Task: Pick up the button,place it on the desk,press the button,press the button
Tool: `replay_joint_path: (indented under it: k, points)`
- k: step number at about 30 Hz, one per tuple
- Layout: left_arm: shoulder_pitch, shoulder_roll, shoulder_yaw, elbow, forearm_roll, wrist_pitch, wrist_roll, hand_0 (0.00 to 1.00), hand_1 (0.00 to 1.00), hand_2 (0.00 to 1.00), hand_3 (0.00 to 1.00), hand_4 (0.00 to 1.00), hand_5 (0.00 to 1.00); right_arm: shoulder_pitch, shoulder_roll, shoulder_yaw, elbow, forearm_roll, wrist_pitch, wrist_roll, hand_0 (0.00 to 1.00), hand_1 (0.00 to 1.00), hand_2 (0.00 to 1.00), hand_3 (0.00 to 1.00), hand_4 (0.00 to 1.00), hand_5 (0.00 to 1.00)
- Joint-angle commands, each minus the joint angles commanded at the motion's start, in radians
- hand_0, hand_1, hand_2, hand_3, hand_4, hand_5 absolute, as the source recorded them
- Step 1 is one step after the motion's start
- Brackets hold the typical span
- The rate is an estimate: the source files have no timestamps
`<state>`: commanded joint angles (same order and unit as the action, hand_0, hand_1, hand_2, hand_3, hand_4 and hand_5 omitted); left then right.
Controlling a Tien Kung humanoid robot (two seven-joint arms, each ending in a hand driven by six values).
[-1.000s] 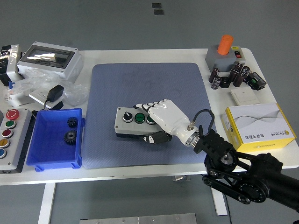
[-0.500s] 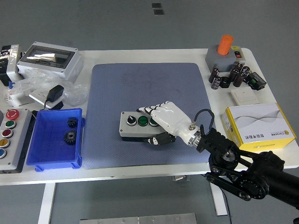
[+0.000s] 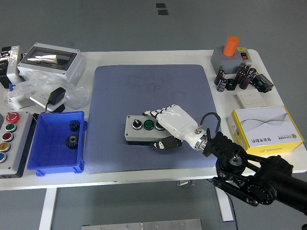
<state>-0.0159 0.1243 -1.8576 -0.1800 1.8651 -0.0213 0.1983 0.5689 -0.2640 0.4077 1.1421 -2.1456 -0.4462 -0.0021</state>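
Observation:
A grey button box [image 3: 140,130] with a black selector knob and green buttons sits on the blue mat [image 3: 153,96], near its front half. My right hand [image 3: 163,127], white with black finger joints, is shut on the box's right end: fingers lie over the top, the thumb presses the front side. The right part of the box is hidden under the hand. The black right arm [image 3: 254,175] comes in from the lower right corner. The left hand is out of sight.
A blue bin [image 3: 57,158] with two black gears stands left of the mat. A panel of coloured buttons [image 3: 8,139] is at the far left. A grey enclosure [image 3: 50,60], plastic bags, an orange-topped unit [image 3: 230,52], capacitors and a yellow-white carton [image 3: 264,129] ring the mat.
The right hand and the button box have shifted slightly to the right and toward the front of the mat, the grasp unchanged.

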Motion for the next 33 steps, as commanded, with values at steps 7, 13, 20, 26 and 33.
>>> replay_joint_path:
  k: [7, 13, 20, 26, 33]
  points:
    - [0.0, 0.0, 0.002, 0.0, 0.002, -0.001, -0.001, 0.677, 0.682, 0.592, 0.664, 0.719, 0.303, -0.001, 0.0, -0.003, 0.001, -0.024, 0.008, -0.017, 0.526, 0.74, 0.753, 0.84, 0.849, 0.288]
    - [0.0, -0.001, 0.003, 0.0, 0.0, 0.0, -0.001, 0.678, 0.682, 0.592, 0.663, 0.718, 0.301, -0.002, -0.001, -0.001, 0.001, -0.027, 0.012, -0.018, 0.545, 0.754, 0.821, 0.98, 0.869, 0.233]
    - [0.001, -0.001, 0.005, 0.0, -0.002, -0.002, -0.002, 0.678, 0.682, 0.591, 0.663, 0.716, 0.298, -0.005, -0.009, 0.023, 0.022, 0.018, 0.03, 0.022, 0.557, 0.777, 0.909, 0.998, 0.884, 0.218]
    - [0.002, -0.001, 0.016, 0.0, -0.014, -0.008, -0.012, 0.678, 0.682, 0.591, 0.663, 0.716, 0.298, -0.012, -0.021, 0.065, 0.055, 0.066, 0.042, 0.079, 0.571, 0.781, 0.923, 0.998, 0.893, 0.218]
    - [0.004, -0.002, 0.015, 0.0, -0.017, -0.012, -0.02, 0.678, 0.682, 0.589, 0.662, 0.713, 0.295, -0.078, -0.098, 0.183, 0.203, 0.199, -0.032, 0.148, 0.584, 0.793, 0.946, 0.998, 0.987, 0.416]
